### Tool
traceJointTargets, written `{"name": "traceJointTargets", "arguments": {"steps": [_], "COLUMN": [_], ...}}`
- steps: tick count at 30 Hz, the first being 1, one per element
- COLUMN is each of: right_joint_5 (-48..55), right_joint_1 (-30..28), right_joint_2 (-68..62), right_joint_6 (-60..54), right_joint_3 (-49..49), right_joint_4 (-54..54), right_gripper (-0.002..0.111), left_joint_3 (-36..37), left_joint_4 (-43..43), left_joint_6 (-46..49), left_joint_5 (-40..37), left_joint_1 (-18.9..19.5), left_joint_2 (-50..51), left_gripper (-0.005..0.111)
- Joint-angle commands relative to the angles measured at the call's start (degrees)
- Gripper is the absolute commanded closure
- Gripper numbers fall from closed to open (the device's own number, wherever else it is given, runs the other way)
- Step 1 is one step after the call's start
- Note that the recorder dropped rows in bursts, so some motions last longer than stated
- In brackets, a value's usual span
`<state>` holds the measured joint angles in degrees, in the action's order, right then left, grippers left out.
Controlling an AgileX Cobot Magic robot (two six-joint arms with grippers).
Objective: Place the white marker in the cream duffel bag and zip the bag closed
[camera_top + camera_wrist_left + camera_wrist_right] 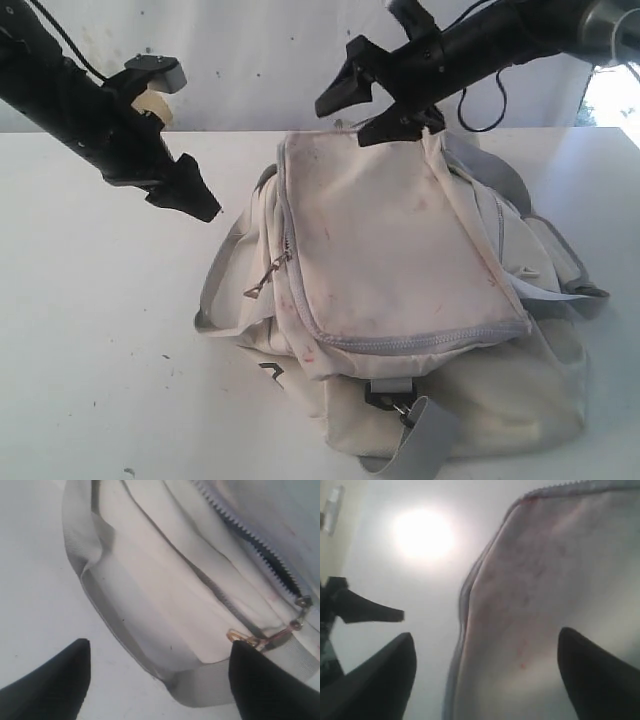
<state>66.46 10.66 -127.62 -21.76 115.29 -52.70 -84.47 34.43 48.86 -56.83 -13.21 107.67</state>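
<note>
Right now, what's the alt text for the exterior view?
A stained cream duffel bag lies on a white table. The left hand hovers open beside it; the right hand is open over its far edge. No marker shows.

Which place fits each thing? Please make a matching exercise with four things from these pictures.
Things:
1 left gripper
2 right gripper
3 bag
4 zipper pull

Places, as the exterior view shows them:
a lying on the table
b at the bag's far edge
c hanging on the bag's left side
d in the air, left of the bag

Pairs: 1-d; 2-b; 3-a; 4-c
</note>
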Motion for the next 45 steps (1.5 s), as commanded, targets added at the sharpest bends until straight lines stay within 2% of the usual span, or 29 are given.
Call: {"name": "traceJointTargets", "arguments": {"steps": [1, 3, 8, 12, 16, 21, 26, 33, 38, 45], "right_joint_5": [3.0, 3.5, 3.5, 3.5, 3.5, 3.5, 2.3, -8.7, -13.9, -14.8], "right_joint_1": [-0.5, -0.5, -0.4, -0.4, -0.4, -0.4, -0.4, -0.4, -0.2, 5.0], "right_joint_2": [4.0, 5.4, 7.1, 7.8, 9.2, 13.6, 20.0, 29.9, 33.8, 35.5], "right_joint_6": [4.2, 4.2, 5.1, 3.6, 3.8, 3.8, 2.1, -4.8, -6.8, -11.0], "right_joint_3": [0.0, 0.0, -1.3, -3.2, -8.5, -16.1, -24.2, -39.8, -45.5, -46.7], "right_joint_4": [14.6, 18.5, 19.9, 20.7, 21.1, 22.6, 23.4, 22.8, 21.8, 21.1], "right_gripper": [0.04, 0.04, 0.041, 0.055, 0.066, 0.066, 0.066, 0.066, 0.066, 0.066], "left_joint_3": [0.0, 0.4, 4.2, 6.4, 7.2, 8.7, 9.1, 9.1, 9.1, 9.1], "left_joint_4": [2.5, 2.5, 2.7, 2.7, 3.9, 4.4, 4.4, 7.5, 7.5, 7.5], "left_joint_6": [3.9, 4.1, 9.8, 11.5, 11.5, 11.5, 11.5, 14.6, 14.6, 14.6], "left_joint_5": [-3.3, -4.0, -2.9, 0.8, 2.6, 6.8, 5.4, 0.7, -0.7, 0.3], "left_joint_1": [-0.5, -1.3, -4.8, -6.7, -6.9, -6.9, -6.9, -6.9, -6.9, -6.9], "left_joint_2": [-0.3, -0.3, -0.3, -0.3, -0.3, -0.3, -0.3, -0.3, -0.3, -0.3], "left_gripper": [0.021, 0.021, 0.021, 0.021, 0.021, 0.021, 0.022, 0.047, 0.042, 0.042]}}
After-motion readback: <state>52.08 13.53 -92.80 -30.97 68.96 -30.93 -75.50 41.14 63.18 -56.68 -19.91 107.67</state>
